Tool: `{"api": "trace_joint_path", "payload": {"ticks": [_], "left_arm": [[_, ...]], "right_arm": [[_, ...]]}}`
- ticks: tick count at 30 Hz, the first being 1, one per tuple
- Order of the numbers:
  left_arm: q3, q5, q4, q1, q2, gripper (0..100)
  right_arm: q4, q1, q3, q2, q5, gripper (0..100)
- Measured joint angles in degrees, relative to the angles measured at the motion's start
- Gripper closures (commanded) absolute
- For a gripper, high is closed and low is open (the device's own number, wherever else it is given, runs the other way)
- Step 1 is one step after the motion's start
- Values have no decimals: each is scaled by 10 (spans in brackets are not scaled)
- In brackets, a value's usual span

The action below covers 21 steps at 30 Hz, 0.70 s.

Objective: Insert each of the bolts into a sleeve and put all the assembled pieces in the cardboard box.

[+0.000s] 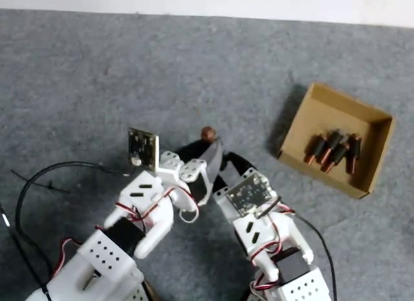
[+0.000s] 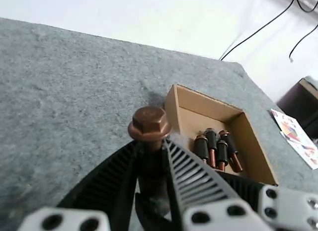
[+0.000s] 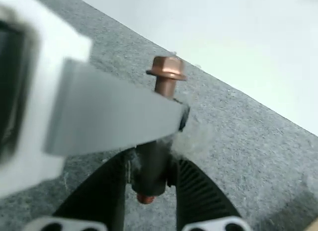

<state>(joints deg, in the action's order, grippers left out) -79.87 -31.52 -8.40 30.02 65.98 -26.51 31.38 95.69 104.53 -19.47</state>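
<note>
— State of left gripper (image 2: 151, 147)?
— Pinched on bolt (image 2: 149, 124), held between arms.
— And right gripper (image 3: 149, 164)?
— Clamped on sleeve (image 3: 151, 159) around same bolt.
— Box (image 1: 323, 116)?
— Off right, holding four pieces (image 1: 333, 149).

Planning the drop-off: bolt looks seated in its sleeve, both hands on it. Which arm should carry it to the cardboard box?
Right, probably: the right hand grips the sleeve, and in the high view its arm sits nearer the cardboard box; the left hand would reach across.
</note>
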Motion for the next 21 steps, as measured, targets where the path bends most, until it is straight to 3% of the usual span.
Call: {"api": "trace_joint_path", "payload": {"ticks": [5,7,15,21], "left_arm": [[-19,25,-4,12,1,694],[-21,26,-5,8,1,645],[-27,-62,-12,-40,-7,681],[-27,-159,-12,-134,-7,681]], "right_arm": [[0,-4,0,0,-1,994],[0,-10,0,-1,-1,994],[1,-31,0,0,-1,994],[2,-77,0,0,-1,994]]}}
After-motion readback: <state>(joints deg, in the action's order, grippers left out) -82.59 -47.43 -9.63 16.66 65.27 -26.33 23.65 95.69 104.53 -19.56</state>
